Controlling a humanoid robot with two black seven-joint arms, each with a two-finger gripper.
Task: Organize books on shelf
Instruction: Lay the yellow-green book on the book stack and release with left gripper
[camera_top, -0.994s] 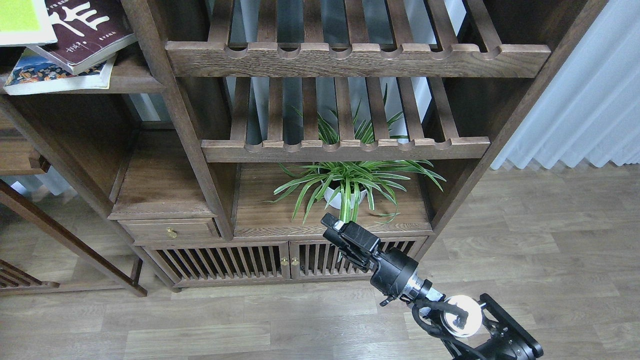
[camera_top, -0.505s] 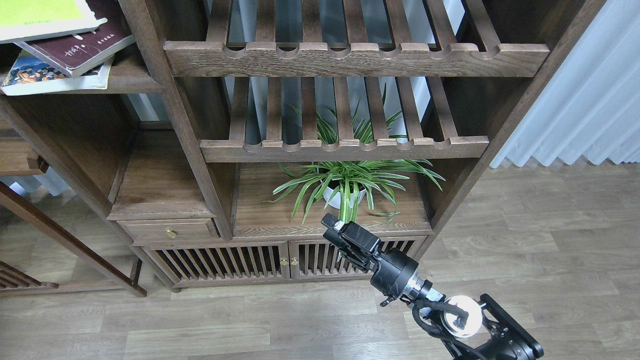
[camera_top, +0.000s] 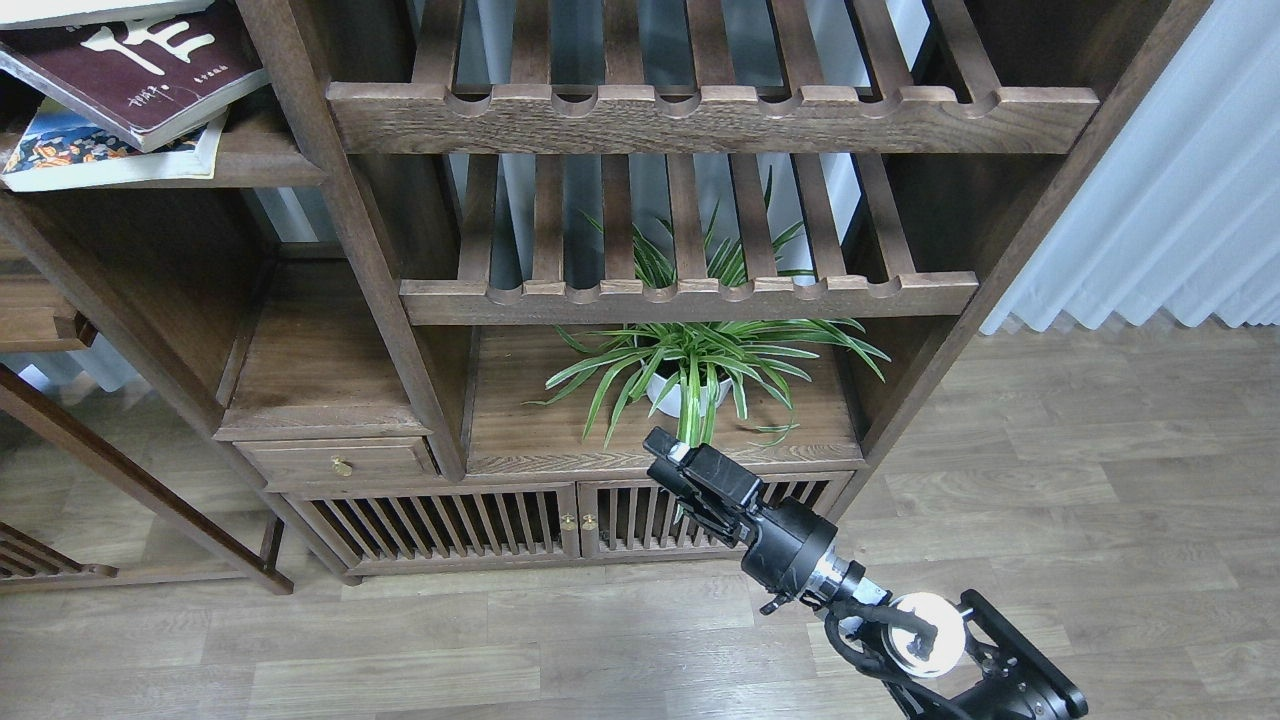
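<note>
The shelf (camera_top: 262, 165) is seen at the upper left, well apart from the right claw (camera_top: 668, 458), which hangs low before the potted plant (camera_top: 690, 375). Three books are counted there: a maroon book (camera_top: 140, 70) lying tilted on a blue-illustrated book (camera_top: 90, 155), with a pale sliver of a third book (camera_top: 100, 10) cut by the top edge. Whether the claw is open cannot be told. Both overhang the shelf's front edge.
</note>
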